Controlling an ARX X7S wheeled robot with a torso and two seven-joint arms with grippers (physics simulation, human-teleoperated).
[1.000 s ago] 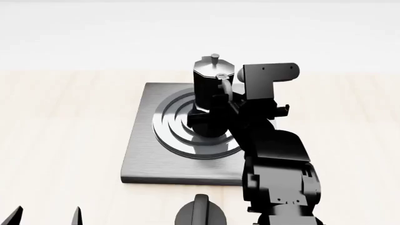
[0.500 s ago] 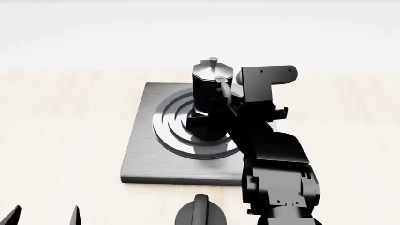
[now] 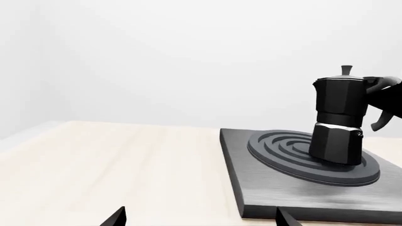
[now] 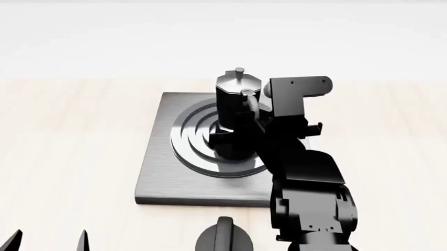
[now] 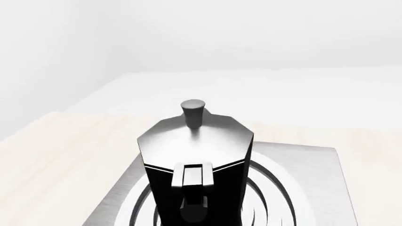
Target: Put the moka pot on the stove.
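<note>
The moka pot [image 4: 234, 112], glossy black with a silvery lid and knob, stands upright on the raised rings of the stove [image 4: 162, 162], a square grey slab. In the left wrist view the moka pot [image 3: 338, 125] has its base down on the rings of the stove [image 3: 251, 193]. My right gripper [image 4: 253, 107] is at the pot's curved handle from the right and is shut on it; the right wrist view shows the lid [image 5: 195, 134] and handle [image 5: 193, 190] close up, with my own fingers out of frame. My left gripper [image 3: 201, 219] is open over the light table, nothing between its fingertips.
A round black knob with a ridge [image 4: 222, 238] lies just in front of the stove's near edge. The right arm [image 4: 307, 178] reaches across the stove's right side. Light wooden tabletop [image 4: 70, 157] surrounds the slab, with a white wall behind.
The moka pot has come down a little with my right gripper and now rests on the rings. The left gripper has stayed where it was.
</note>
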